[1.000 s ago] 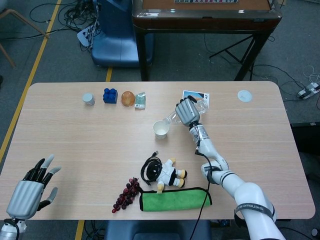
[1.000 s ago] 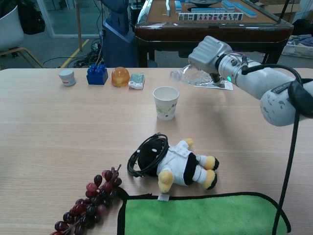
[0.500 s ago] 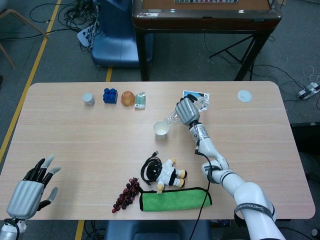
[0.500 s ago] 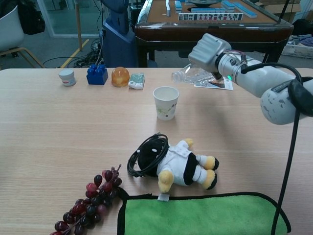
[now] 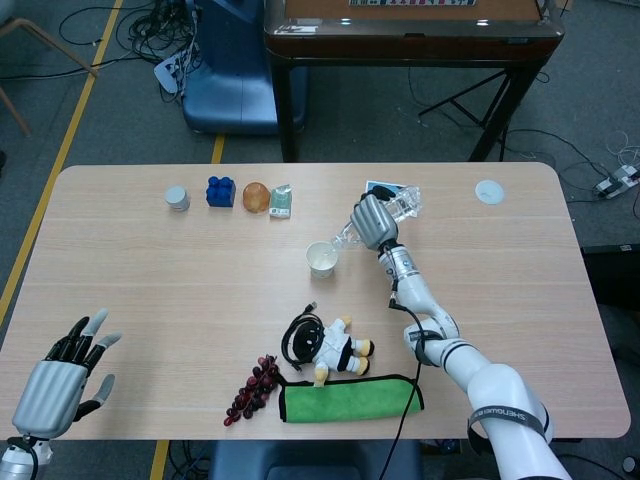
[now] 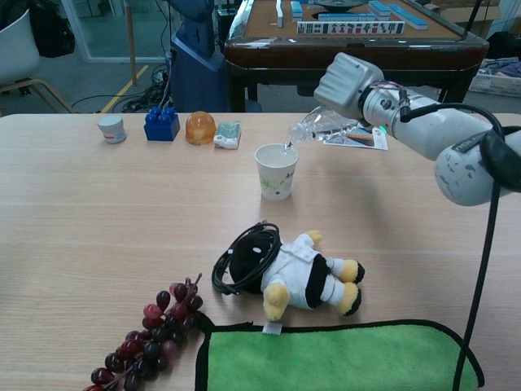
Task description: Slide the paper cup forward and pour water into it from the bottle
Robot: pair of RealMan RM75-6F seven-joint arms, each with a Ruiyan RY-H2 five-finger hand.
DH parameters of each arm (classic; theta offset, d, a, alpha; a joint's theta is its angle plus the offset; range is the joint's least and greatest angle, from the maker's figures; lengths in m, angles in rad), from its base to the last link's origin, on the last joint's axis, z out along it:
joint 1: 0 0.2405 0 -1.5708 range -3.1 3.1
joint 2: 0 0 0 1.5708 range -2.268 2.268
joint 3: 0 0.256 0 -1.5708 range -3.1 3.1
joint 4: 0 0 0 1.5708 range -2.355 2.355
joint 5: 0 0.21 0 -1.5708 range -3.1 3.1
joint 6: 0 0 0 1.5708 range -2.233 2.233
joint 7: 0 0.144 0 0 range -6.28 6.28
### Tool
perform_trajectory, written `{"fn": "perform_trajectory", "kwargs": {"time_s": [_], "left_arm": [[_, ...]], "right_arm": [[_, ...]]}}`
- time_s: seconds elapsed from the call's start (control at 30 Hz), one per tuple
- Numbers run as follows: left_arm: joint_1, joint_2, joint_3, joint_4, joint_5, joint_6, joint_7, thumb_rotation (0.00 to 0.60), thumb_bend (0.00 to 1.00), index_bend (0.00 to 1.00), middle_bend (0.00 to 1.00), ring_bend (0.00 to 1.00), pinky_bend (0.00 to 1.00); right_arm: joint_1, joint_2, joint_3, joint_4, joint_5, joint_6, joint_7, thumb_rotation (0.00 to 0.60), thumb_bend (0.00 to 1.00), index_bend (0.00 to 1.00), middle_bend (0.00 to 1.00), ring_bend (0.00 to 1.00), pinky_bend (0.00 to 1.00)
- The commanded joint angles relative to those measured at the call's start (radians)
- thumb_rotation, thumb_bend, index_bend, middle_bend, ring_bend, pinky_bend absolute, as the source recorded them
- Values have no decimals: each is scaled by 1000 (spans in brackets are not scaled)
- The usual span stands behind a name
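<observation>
A white paper cup (image 5: 322, 259) (image 6: 276, 170) stands upright near the table's middle. My right hand (image 5: 371, 221) (image 6: 348, 83) grips a clear plastic bottle (image 6: 320, 126) (image 5: 402, 205), tilted with its mouth down over the cup's rim. A thin stream of water runs from the bottle's mouth into the cup in the chest view. My left hand (image 5: 62, 374) hangs above the table's near left corner, fingers spread and holding nothing; only the head view shows it.
A plush toy (image 6: 299, 277) with a black cable, purple grapes (image 6: 142, 340) and a green cloth (image 6: 334, 359) lie near the front. A small jar (image 6: 111, 128), blue block (image 6: 161, 124), orange ball (image 6: 200, 128), small packet (image 6: 228, 134), a card (image 6: 362, 139) and a white lid (image 5: 489, 191) sit further back.
The right hand has tipped the bottle further down, bringing its mouth over the cup's rim, and water now runs out. The cup and the left hand have not moved.
</observation>
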Motion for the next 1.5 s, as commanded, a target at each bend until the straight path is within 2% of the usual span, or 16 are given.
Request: {"fn": "perform_trajectory", "kwargs": {"time_s": [0.03, 0.9, 1.5], "left_arm": [[0, 0, 0, -1, 1, 1, -1, 600, 358, 233, 31, 40, 229], [1, 2, -2, -4, 2, 2, 10, 600, 358, 233, 31, 40, 229], [2, 0, -3, -3, 4, 3, 18, 600, 358, 250, 32, 41, 229]], "right_arm": [[2, -1, 1, 1, 1, 0, -6, 600, 193, 608, 632, 468, 507], [7, -1, 1, -5, -8, 18, -51, 600, 192, 608, 631, 468, 507], [4, -25, 22, 18, 9, 30, -46, 600, 192, 609, 630, 468, 507]]}}
